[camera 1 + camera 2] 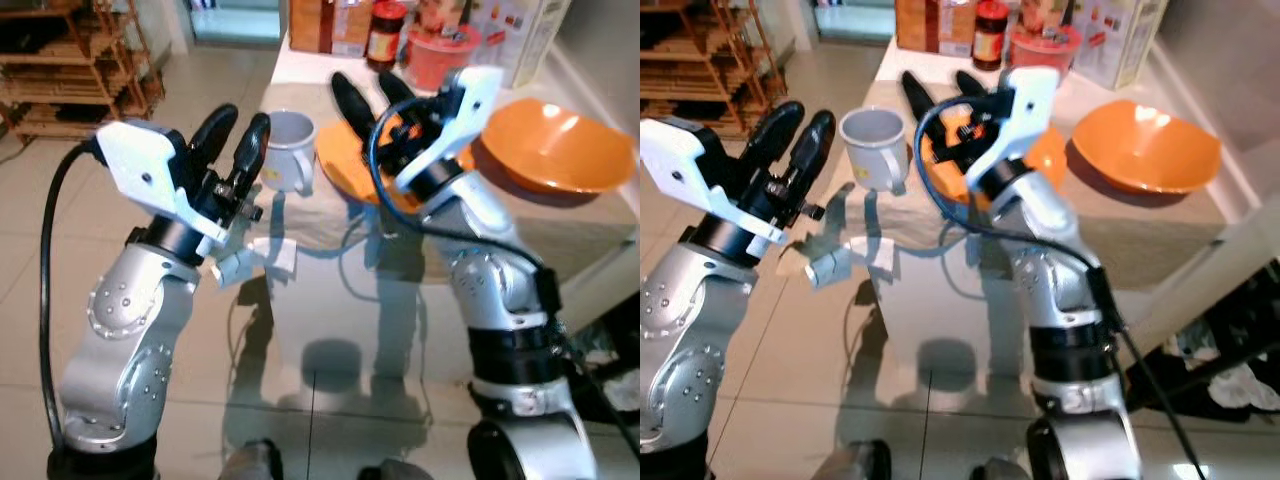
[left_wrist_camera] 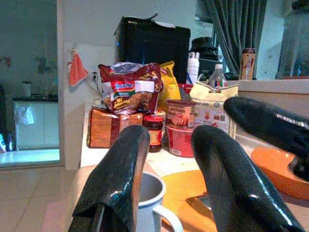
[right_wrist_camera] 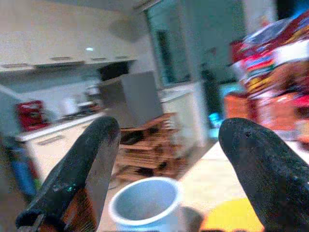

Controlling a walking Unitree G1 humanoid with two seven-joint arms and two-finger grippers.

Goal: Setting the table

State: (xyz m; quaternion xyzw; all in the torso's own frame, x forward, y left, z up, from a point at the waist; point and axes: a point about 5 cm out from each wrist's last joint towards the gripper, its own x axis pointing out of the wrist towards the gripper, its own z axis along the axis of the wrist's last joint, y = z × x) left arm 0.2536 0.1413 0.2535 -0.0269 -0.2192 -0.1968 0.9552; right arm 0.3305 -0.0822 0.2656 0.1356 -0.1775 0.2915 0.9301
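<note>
Tools first: we see the left tool (image 1: 232,135) raised at the near edge of the table (image 1: 330,300), its two black fingers a modest gap apart and holding nothing. Just beyond its fingertips stands the grey mug (image 1: 290,150), not touched. The right tool (image 1: 372,100) hovers over the orange plate (image 1: 345,165), fingers spread wide and empty, with the mug to its left. Off to that tool's right sits the orange bowl (image 1: 555,145). Beyond both tools, food packets (image 2: 130,89) crowd the table's far end.
</note>
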